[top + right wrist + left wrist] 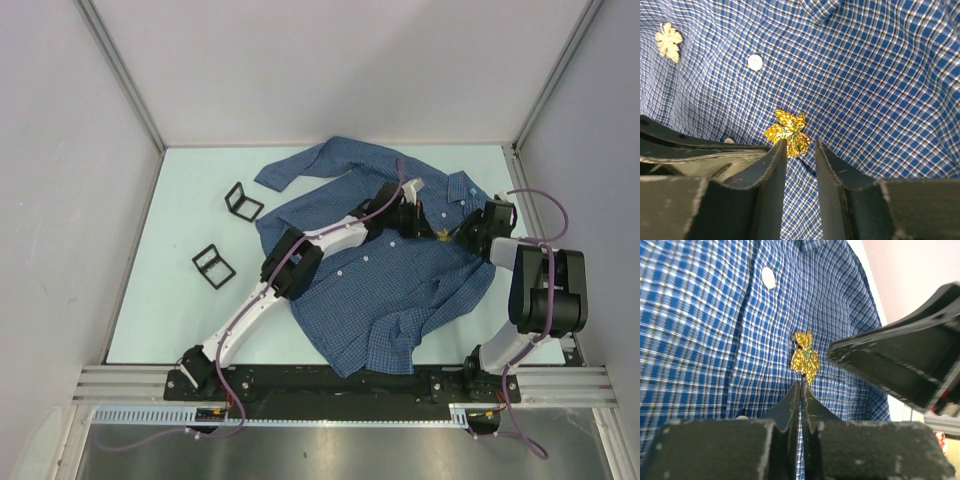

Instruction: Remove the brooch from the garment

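Note:
The garment (380, 290), a blue checked shirt with white buttons, lies spread on the table. The brooch (441, 234) is a gold glittery leaf pinned near the collar, also plain on the cloth in both wrist views (805, 357) (788, 132). My left gripper (801, 382) is shut, its tips against the cloth at the brooch's lower edge; whether it pinches anything does not show. My right gripper (800, 145) stands open from the other side, with the brooch's lower lobe between its fingertips. One of its fingers (900, 360) looms to the right of the brooch.
A second, paler leaf-shaped pin (668, 41) sits further along the shirt, past a white button (755, 62). Two black wire frames (243, 202) (212, 266) lie on the table left of the shirt. Walls close in the table on three sides.

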Robot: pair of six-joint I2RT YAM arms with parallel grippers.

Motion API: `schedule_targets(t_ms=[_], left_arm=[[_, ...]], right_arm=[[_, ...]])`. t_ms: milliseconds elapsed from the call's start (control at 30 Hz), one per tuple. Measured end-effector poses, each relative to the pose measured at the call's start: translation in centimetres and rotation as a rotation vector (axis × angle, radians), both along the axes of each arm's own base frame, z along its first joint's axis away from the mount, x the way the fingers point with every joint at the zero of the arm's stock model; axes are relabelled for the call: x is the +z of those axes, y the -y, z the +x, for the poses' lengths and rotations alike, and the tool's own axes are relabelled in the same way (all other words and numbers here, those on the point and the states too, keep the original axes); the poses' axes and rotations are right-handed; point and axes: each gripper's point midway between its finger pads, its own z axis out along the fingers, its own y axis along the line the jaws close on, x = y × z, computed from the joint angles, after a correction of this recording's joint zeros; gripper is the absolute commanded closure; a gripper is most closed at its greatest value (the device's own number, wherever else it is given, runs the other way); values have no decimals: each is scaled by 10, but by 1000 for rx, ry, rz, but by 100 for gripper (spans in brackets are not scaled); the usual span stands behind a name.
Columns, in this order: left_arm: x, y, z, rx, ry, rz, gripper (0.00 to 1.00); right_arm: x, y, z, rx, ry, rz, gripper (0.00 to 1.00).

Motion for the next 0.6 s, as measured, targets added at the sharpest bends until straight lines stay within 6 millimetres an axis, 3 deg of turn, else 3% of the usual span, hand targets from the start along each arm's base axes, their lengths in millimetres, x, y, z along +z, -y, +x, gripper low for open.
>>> schedule_targets(t_ms=[133,600], left_arm=[[3,-1,3,15,-15,-12,96],[7,-3,9,36,-44,-29,98]], right_arm=[[-8,0,1,-6,-20,15,68],[-7,-9,10,21,5,74,66]])
